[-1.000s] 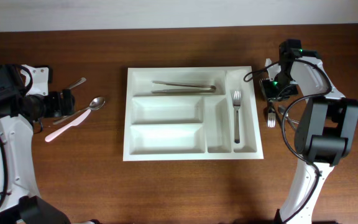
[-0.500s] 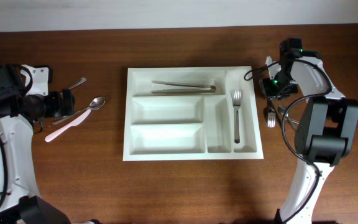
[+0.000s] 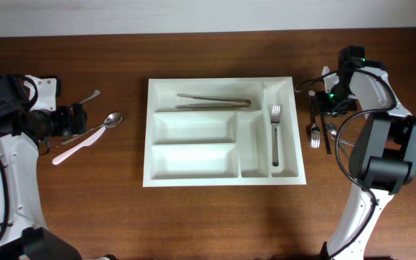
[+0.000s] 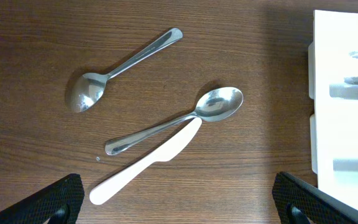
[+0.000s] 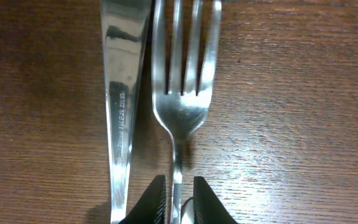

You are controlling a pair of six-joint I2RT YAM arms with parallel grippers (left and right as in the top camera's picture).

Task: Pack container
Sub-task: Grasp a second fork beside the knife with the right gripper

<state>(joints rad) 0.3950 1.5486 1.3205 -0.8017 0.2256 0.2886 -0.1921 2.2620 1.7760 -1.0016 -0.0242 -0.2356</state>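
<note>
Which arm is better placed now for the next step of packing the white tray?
Right. The right claw is shut but empty, near a fork lying beside the tray. The left claw hangs open above a spoon, gripping nothing.

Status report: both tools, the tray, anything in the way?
Left tool open, empty. Right tool shut, empty, near fork beside the tray, knife alongside. Tray holds tongs and a second fork. Nothing in the way.
</note>
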